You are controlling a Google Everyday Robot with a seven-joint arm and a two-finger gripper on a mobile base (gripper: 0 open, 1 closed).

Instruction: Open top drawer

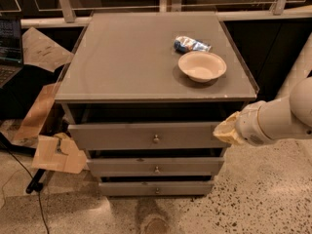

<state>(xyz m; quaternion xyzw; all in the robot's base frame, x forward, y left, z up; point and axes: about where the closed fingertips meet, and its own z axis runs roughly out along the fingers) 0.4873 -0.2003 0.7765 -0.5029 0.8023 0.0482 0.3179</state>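
The top drawer (146, 136) is the widest grey front of the cabinet, with a small round metal knob (156, 139) at its centre. It stands slightly forward of the cabinet, with a dark gap above it. My gripper (225, 130), a cream-coloured tip on the thick white arm (278, 118), is at the right end of the drawer front, level with it and at its corner. It is well right of the knob. Two slimmer drawers sit below, the middle one (156, 167) and the bottom one (156, 188).
A cream bowl (202, 66) and a crumpled snack packet (191, 44) lie on the cabinet top (122, 57). Cardboard pieces (56, 152) lean at the left by a laptop (9, 48). A black cable (29, 179) runs over the speckled floor.
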